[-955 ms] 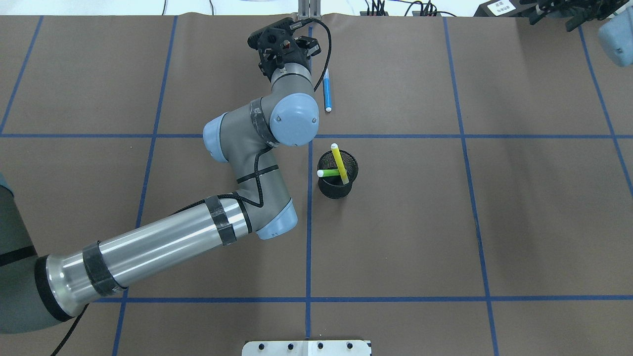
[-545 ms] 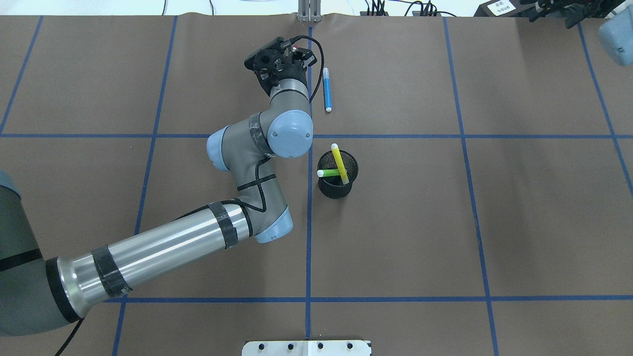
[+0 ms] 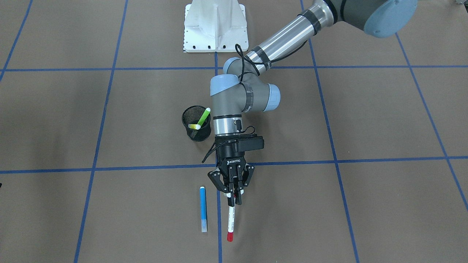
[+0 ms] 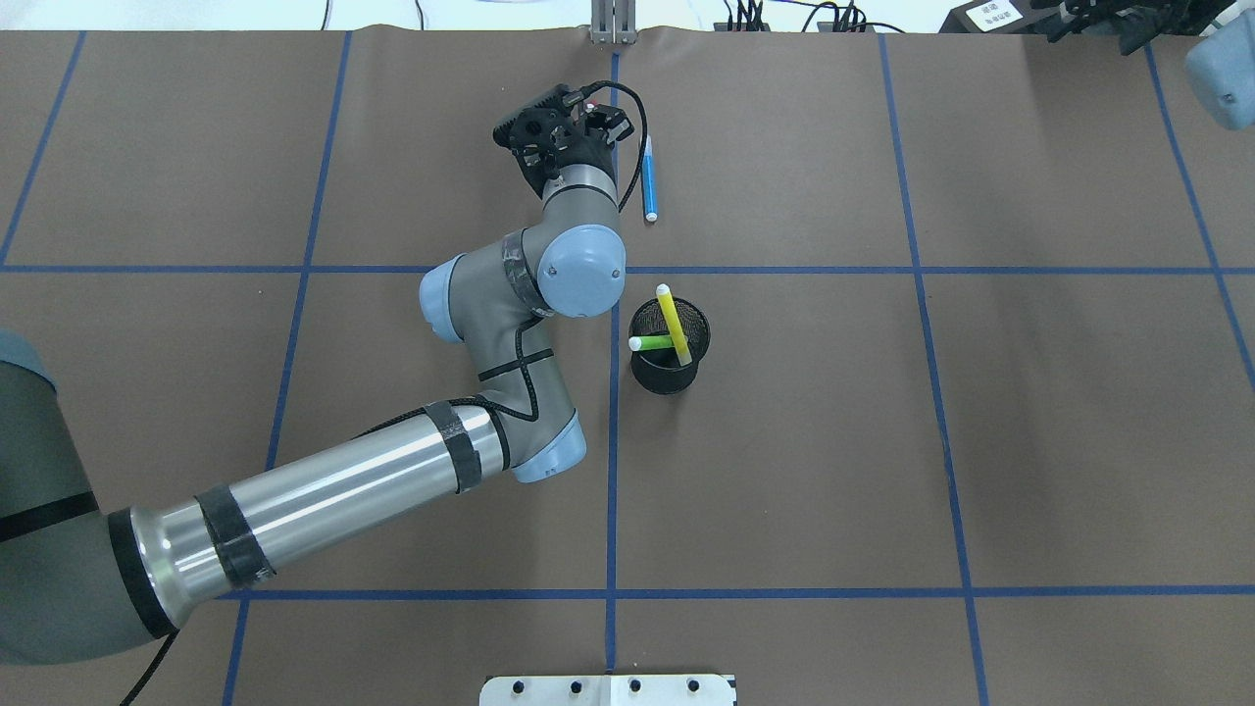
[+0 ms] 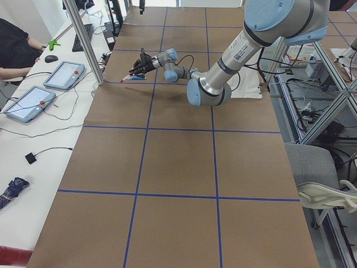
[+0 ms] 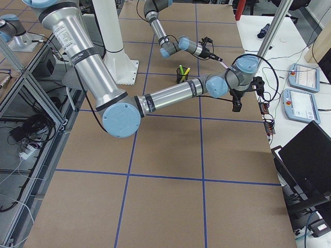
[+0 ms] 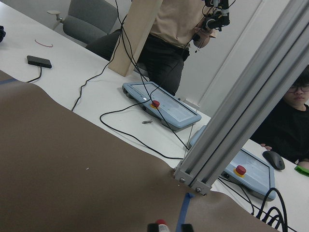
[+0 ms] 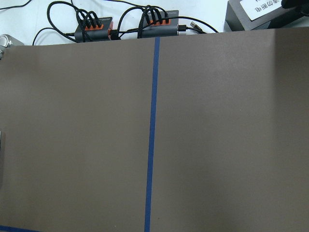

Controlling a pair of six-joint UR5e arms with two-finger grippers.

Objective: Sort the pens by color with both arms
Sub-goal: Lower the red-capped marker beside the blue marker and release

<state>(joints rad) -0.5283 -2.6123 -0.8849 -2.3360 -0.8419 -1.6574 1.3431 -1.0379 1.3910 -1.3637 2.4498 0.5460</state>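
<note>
since half a second ago, the wrist of the left arm point(image 4: 343, 480) has been carried a little toward the bottom of the overhead view. blue pen point(image 4: 648, 178) and black mesh cup point(image 4: 670, 378) are found unmoved.

left gripper point(image 3: 234, 199): jaws are seen clamped on the white pen point(image 3: 230, 219) at its plain end, with the red cap pointed away from the robot. the white pen is held just beside the blue pen, roughly parallel to it and not touching it. from the left-end view the pen is seen tilted, red cap lowest. whether the cap touches the table point(image 3: 365, 120) cannot be told.

in the overhead view the white pen is hidden almost wholly behind the gripper and wrist. in the left wrist view only the red cap and the finger ends are caught, cut off at the bottom edge.

the blue pen is laid flat on the table. yellow pen point(image 4: 673, 324) and green pen point(image 4: 652, 343) are stood leaning and crossed inside the cup, which is set near the left wrist.

right arm point(image 6: 170, 93): in the overhead view it is cut off at the upper right corner, where one light-blue joint cap is shown. right gripper point(image 6: 237, 105) is seen small and dark in the right-end view, so the state of its jaws cannot be told. its wrist view takes in table cover, a blue tape line and cable blocks at the far edge.
</note>
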